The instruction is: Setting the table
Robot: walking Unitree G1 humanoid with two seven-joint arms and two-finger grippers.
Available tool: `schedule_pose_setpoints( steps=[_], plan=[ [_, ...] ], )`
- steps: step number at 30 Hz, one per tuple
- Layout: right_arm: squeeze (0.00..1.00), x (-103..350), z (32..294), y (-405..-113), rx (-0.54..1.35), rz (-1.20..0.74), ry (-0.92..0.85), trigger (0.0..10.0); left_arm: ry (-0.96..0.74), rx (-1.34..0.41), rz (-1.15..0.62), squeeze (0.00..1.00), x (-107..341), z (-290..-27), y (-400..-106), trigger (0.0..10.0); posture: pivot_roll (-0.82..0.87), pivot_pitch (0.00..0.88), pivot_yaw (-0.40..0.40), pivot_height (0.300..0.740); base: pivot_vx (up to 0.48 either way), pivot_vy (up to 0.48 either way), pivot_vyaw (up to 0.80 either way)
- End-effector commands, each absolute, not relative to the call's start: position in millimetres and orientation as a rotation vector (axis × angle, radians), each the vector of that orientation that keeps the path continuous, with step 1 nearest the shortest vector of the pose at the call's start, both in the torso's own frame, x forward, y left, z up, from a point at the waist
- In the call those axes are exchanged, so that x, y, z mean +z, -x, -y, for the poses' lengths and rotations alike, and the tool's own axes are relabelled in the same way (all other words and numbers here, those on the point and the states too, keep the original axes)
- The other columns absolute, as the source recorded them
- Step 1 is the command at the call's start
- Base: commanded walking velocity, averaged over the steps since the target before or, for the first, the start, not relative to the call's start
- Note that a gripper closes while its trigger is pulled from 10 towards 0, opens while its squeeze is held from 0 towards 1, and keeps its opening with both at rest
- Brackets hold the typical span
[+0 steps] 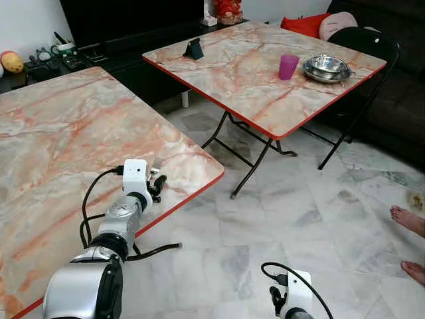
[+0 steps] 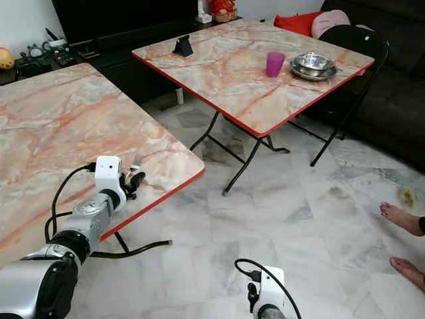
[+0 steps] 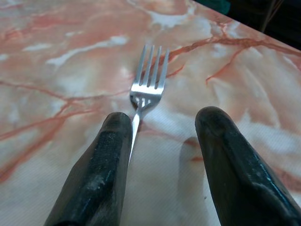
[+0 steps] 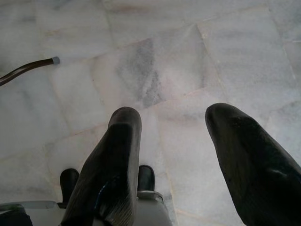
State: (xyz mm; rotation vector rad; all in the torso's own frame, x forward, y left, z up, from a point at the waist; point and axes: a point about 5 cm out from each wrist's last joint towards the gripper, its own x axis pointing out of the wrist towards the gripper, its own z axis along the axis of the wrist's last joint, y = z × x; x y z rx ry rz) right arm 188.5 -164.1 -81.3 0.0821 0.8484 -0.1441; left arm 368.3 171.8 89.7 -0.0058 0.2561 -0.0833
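On the near pink-veined marble folding table (image 1: 60, 153), left gripper (image 1: 157, 185) by its red-edged corner, second table (image 1: 252, 73) beyond bearing magenta plastic cup (image 1: 288, 66) and steel bowl (image 1: 326, 68), left wrist view, silver metal fork (image 3: 146, 89) lying flat, handle partly hidden behind one finger of the parted pair, right wrist view, right gripper (image 4: 171, 141) spread wide above grey marble floor (image 4: 155, 56).

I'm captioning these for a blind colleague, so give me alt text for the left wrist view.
A silver fork lies on a pink-veined marble table, tines pointing away, with its handle running alongside one of the two black fingers of the open left pincer. The fork lies below that finger; the other stands apart.
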Motion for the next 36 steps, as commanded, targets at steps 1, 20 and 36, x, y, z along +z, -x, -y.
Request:
schedule_pose_setpoints(
  steps=[1, 20, 36],
  plan=[
    [0.0, -83, 165, -185, -0.147, -0.853, -0.077, 10.0, -0.024, -0.086, -0.251, 0.0, 93, -167, -371, 10.0, 0.02, 0.0, -0.057, 0.74, 0.0, 0.0, 0.0],
    [0.0, -83, 166, -185, -0.148, -0.853, -0.074, 10.0, -0.075, -0.043, -0.211, 0.0, 95, -167, -371, 10.0, 0.01, 0.0, -0.057, 0.74, 0.0, 0.0, 0.0],
    [0.0, -83, 167, -185, -0.148, -0.854, -0.07, 10.0, -0.104, 0.066, -0.276, 0.0, 85, -178, -367, 10.0, 0.01, 0.0, -0.061, 0.74, 0.0, 0.0, 0.0]
  ],
)
